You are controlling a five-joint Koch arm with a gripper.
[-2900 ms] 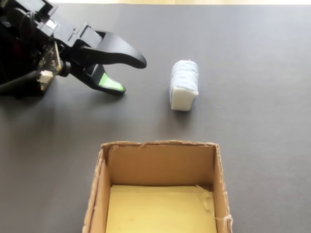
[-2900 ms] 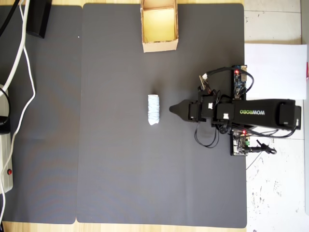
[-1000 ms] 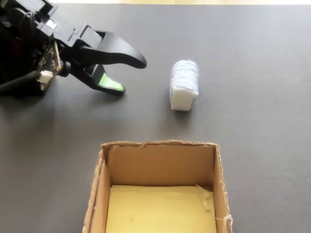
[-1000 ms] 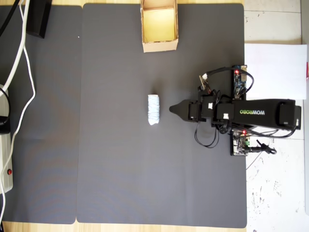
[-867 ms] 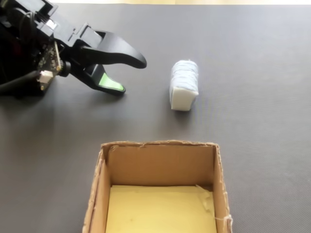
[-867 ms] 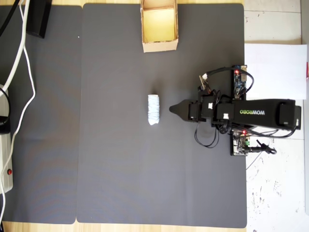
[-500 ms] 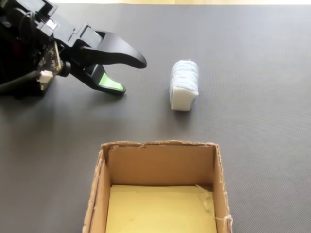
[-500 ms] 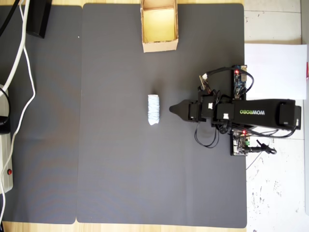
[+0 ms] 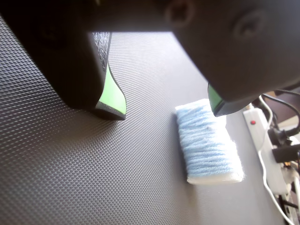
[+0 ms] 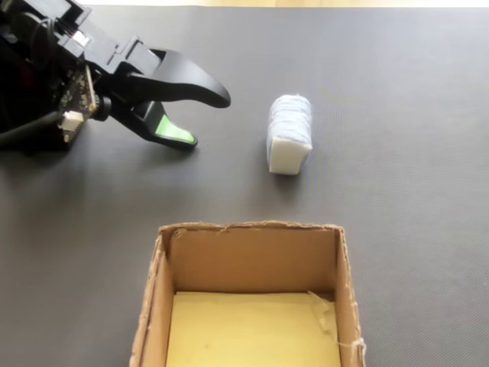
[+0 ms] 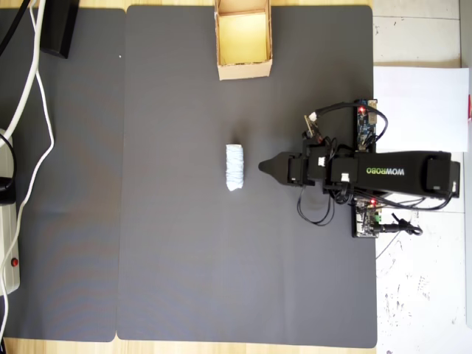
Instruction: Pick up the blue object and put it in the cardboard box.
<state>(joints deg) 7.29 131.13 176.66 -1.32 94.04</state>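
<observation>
**on the dark mat: roll lying free, jaws apart beside it**

near the middle of the dark mat (image 11: 184, 243), in the overhead view, the blue object (image 11: 235, 167) lies on its side, its long axis running toward the mat's top and bottom edges. nothing touches it. in the wrist view the blue object (image 9: 208, 141) shows pale blue thread wound around a white core, with a flat white end facing the bottom of the picture. in the fixed view the blue object (image 10: 289, 133) rests with that white end turned toward the cardboard box (image 10: 157, 290).

the gripper (image 10: 208, 119) stands just beside the roll, apart from it, with its jaws spread: in the fixed view the upper black jaw curves out over the lower one, whose inner face is green, and a clear gap shows between the tips. in the wrist view the gripper (image 9: 166, 110) frames the roll, one green-edged tip low over the mat at the left, the other overlapping the roll's far end in the picture. in the overhead view the gripper (image 11: 263, 167) points at the roll from the right, along the mat's right half.

the cardboard box (image 11: 243, 71) sits at the mat's top edge, open side up, yellowish floor bare, well apart from both roll and arm. white cables (image 11: 33, 96) run along the mat's left edge, over the left strip.
</observation>
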